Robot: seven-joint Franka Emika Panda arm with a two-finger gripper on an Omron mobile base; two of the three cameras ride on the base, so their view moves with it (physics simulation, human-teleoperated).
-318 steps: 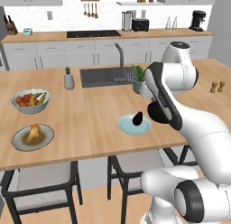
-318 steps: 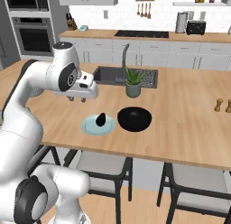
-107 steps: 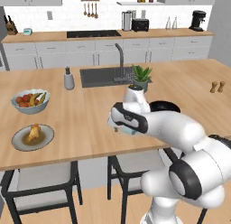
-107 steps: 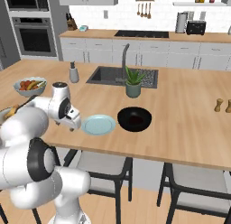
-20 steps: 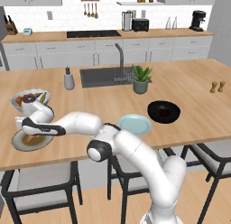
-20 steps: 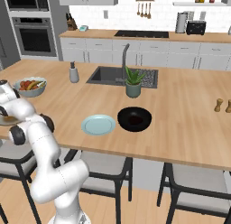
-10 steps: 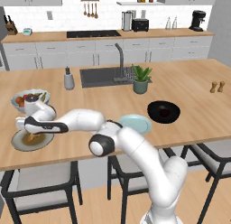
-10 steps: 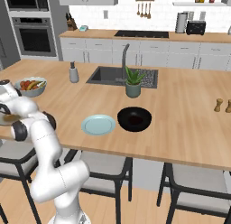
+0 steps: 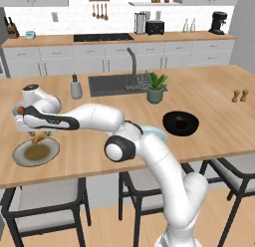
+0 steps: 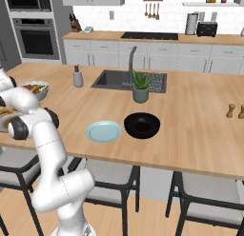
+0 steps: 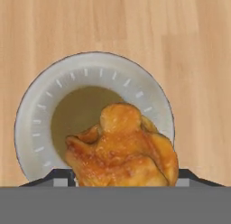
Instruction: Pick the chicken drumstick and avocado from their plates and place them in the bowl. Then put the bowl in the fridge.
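At the island's far left, my gripper [image 9: 37, 136] is shut on the golden-brown chicken drumstick [image 9: 39, 137], which hangs just above the grey plate [image 9: 36, 152] with the brownish centre. In the hand view the drumstick [image 11: 122, 146] sits between my gripper's [image 11: 124, 179] fingertips, over the plate [image 11: 40, 96]. The pale blue plate [image 10: 104, 131] lies bare beside the black bowl [image 10: 142, 125]. The bowl [image 9: 182, 123] is dark inside, so I cannot make out the avocado against it. The fridge is out of view.
A fruit bowl [image 10: 35, 89] stands just behind the grey plate. A soap bottle [image 9: 75, 86], the sink [image 9: 117, 83] and a potted plant [image 9: 156, 88] sit mid-island. Salt and pepper shakers [image 9: 238, 96] are at the far right. Stools [image 9: 47, 196] line the near edge.
The jaws have closed in from wide open onto the drumstick. It now hangs slightly off the plate. The arm has swung to the far left and risen.
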